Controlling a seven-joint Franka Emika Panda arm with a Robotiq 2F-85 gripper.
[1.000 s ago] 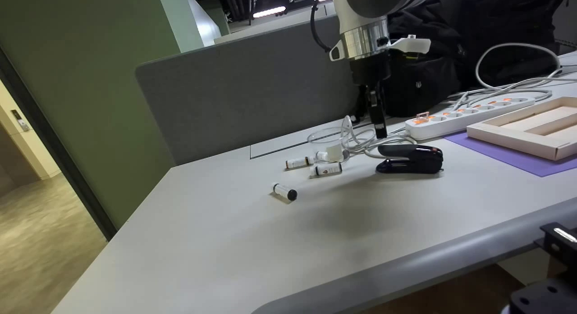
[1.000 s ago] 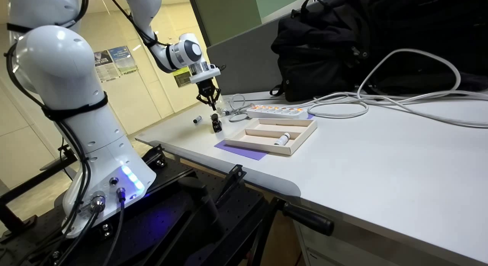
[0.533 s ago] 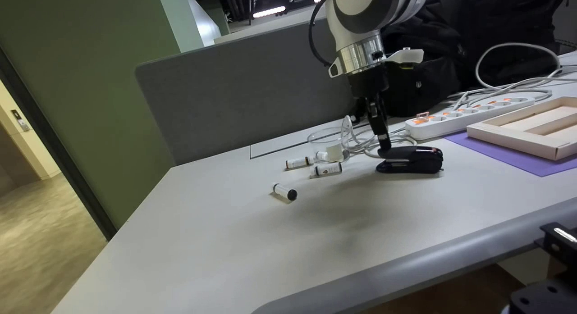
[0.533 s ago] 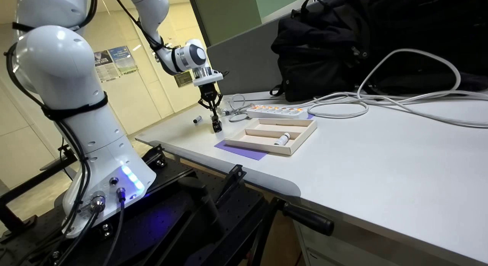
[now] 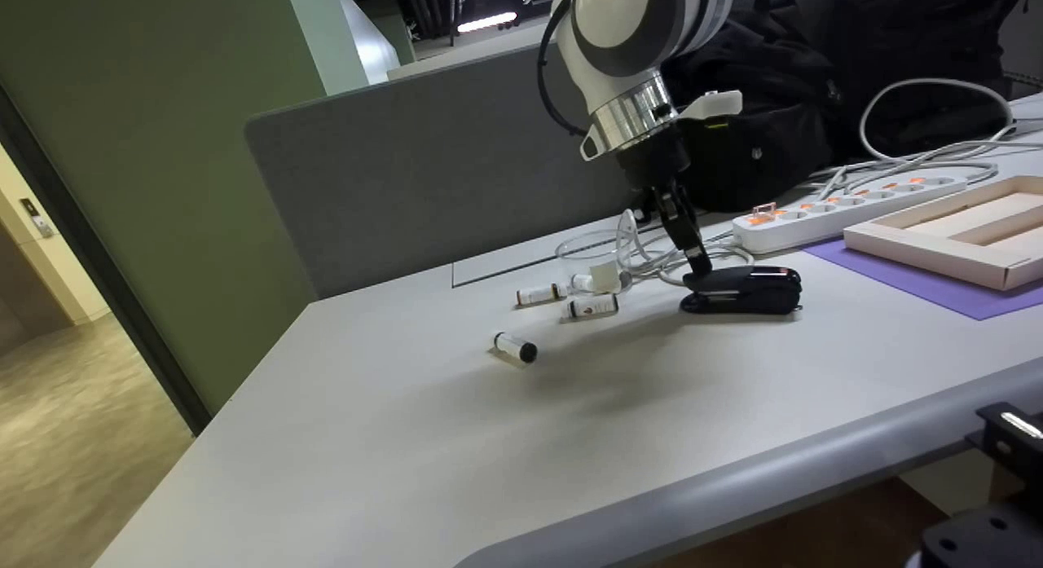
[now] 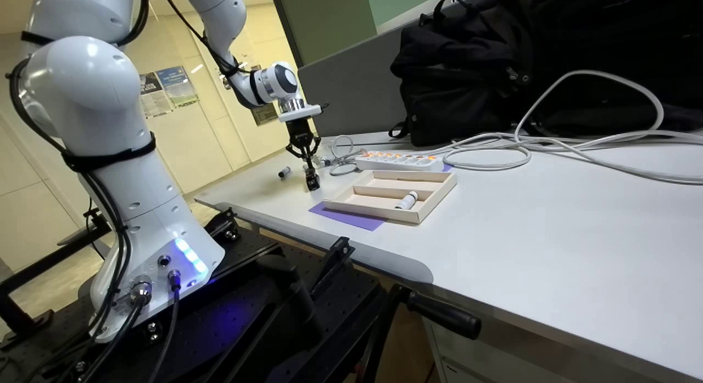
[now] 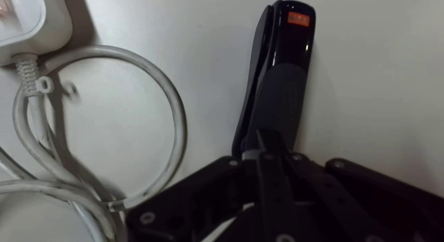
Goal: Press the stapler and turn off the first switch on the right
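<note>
In exterior view: gripper (image 5: pixel 701 266), fingertips together, has lowered nine-o'clock end of stapler (image 5: pixel 754 291); press apparently near complete. Power strip (image 5: pixel 843 216), stapler's two o'clock, presumably next.

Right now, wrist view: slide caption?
Shut gripper against black stapler; looped cable and end of white power strip at frame left.

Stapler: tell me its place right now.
In the wrist view, the stapler lies right of the looped cable, its lower end partly hidden by the gripper. In an exterior view, it sits on the table, right of the small white tubes.
</note>
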